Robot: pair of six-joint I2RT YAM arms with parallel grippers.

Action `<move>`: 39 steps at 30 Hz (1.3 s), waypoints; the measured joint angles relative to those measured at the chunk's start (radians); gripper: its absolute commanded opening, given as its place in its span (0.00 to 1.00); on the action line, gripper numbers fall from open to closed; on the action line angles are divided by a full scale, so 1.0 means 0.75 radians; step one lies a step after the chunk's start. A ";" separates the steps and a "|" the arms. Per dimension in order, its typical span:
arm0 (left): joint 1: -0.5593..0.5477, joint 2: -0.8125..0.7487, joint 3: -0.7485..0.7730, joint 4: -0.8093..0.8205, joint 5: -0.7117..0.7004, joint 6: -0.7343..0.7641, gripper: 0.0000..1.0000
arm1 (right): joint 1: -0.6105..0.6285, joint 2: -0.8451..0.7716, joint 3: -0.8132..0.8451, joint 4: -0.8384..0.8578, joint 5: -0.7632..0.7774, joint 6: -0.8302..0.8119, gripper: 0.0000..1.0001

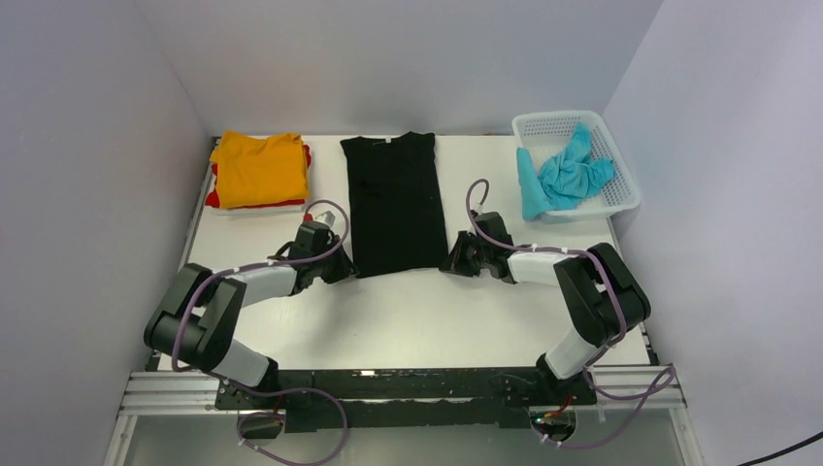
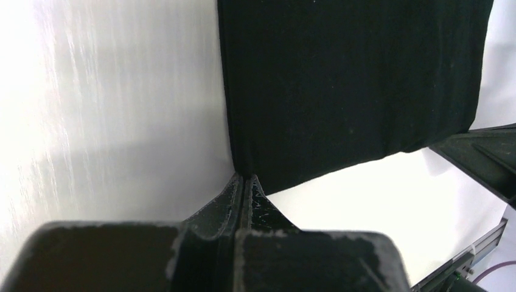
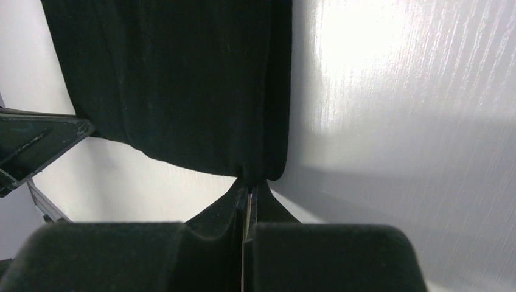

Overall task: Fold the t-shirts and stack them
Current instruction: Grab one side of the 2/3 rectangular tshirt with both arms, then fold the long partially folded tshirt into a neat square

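The black t-shirt [image 1: 393, 204] lies flat in a long narrow strip on the white table, collar at the far end. My left gripper [image 1: 344, 267] is shut on its near left corner; the left wrist view shows the jaws [image 2: 243, 177] pinching the black t-shirt [image 2: 347, 79]. My right gripper [image 1: 454, 258] is shut on the near right corner; the right wrist view shows the jaws [image 3: 251, 181] pinching the black t-shirt [image 3: 182, 79]. A folded orange t-shirt [image 1: 258, 167] lies on a red t-shirt [image 1: 254, 203] at the far left. A turquoise t-shirt [image 1: 568, 177] lies crumpled in the basket. The white t-shirt is not clearly visible.
A white plastic lattice basket [image 1: 615, 150] stands at the far right against the wall. Grey walls close the table [image 1: 408, 311] on three sides. The two arms reach inward from the near edge, cables looping over them.
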State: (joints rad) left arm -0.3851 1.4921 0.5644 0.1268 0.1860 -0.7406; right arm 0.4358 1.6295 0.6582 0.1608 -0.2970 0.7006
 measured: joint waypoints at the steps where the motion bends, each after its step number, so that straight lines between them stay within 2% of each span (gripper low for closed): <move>1: -0.007 -0.010 -0.009 0.000 0.000 0.001 0.00 | 0.005 -0.011 -0.003 -0.009 -0.001 -0.007 0.00; 7: -0.066 -0.196 -0.125 -0.096 -0.020 0.014 0.00 | 0.067 -0.184 -0.078 -0.113 -0.019 -0.037 0.00; 11: -0.136 -0.439 -0.219 -0.267 -0.068 0.014 0.00 | 0.148 -0.375 -0.164 -0.214 -0.046 -0.025 0.00; 15: -0.226 -0.779 -0.278 -0.491 -0.092 -0.011 0.00 | 0.270 -0.554 -0.215 -0.338 -0.069 0.014 0.00; 21: -0.352 -1.270 -0.281 -0.765 -0.094 -0.101 0.00 | 0.442 -0.811 -0.209 -0.504 -0.113 0.113 0.00; 24: -0.381 -1.406 -0.258 -0.857 -0.097 -0.126 0.00 | 0.457 -0.898 -0.166 -0.604 -0.124 0.127 0.00; 31: -0.383 -1.414 -0.162 -0.857 -0.192 -0.121 0.00 | 0.456 -0.932 0.051 -0.787 0.017 0.073 0.00; 39: -0.380 -1.143 0.105 -0.724 -0.489 -0.037 0.00 | 0.367 -0.881 0.258 -0.807 0.238 0.007 0.00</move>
State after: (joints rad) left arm -0.6701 0.6350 0.6430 -0.4160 -0.1806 -0.7681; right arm 0.7113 0.9688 0.8516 -0.4442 -0.1184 0.7055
